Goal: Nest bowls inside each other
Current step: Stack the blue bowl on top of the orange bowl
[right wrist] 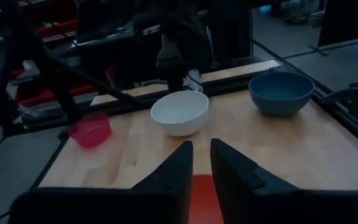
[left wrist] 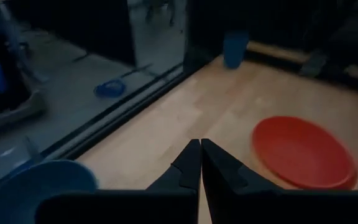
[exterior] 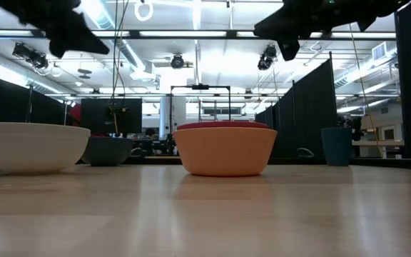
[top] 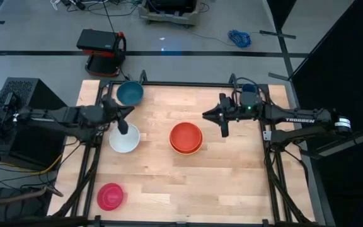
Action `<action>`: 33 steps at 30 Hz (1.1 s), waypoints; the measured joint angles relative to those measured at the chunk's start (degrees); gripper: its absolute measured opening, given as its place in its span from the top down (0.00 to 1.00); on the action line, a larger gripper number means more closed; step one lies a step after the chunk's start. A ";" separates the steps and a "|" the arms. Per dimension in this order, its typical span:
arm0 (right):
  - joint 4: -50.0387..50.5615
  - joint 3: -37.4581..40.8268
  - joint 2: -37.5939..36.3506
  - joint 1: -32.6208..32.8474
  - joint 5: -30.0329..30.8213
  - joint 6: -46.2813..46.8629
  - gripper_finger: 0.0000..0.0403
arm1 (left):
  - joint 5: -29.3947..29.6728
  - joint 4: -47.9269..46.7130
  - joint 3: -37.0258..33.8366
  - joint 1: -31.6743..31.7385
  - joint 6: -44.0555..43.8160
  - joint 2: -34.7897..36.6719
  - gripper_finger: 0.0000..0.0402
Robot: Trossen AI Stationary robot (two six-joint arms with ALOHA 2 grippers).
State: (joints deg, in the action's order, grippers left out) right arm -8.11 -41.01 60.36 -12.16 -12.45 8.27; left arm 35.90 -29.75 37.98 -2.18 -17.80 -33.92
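Observation:
The red bowl (top: pixel 186 134) sits nested in the orange bowl (exterior: pixel 225 151) at mid-table. The white bowl (top: pixel 124 140) stands to their left, the teal-blue bowl (top: pixel 130 93) at the far left, and the magenta-pink bowl (top: pixel 110 196) at the near left. My left gripper (left wrist: pixel 200 144) is shut with nothing in it; it hangs in the air between the teal-blue and white bowls and points toward the table's right. My right gripper (right wrist: pixel 201 146) hovers high on the far right of the red bowl and points left. Its fingers are a little apart, with nothing between them.
A black frame (top: pixel 188 84) runs along the table's far edge and sides. A red and black case (top: pixel 101 45) stands on the floor beyond the far left corner. Bare wood (top: pixel 200 189) lies between the nested pair and the near edge.

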 joint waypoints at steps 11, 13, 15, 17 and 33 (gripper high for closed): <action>1.46 0.00 0.04 2.74 -0.07 -1.05 0.81 | -8.91 -30.88 21.63 12.86 -0.25 -28.33 0.94; 1.61 0.00 0.04 3.08 -0.19 -1.04 0.80 | -10.79 -32.42 22.38 14.69 1.41 -30.90 0.87; 1.66 0.00 0.04 3.39 -0.19 -1.04 0.79 | -12.28 -32.62 22.48 16.69 2.69 -32.44 0.78; 1.70 0.00 0.04 3.71 -0.18 -1.04 0.79 | -13.77 -32.81 22.59 18.70 3.97 -33.98 0.69; 1.96 0.00 0.07 5.37 -0.13 -1.04 0.78 | -22.53 -33.77 23.14 36.27 13.76 -42.95 0.20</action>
State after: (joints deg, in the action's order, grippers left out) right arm -6.15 -41.01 60.42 -6.79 -12.58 7.22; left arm 13.37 -63.51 61.12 34.09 -4.03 -76.87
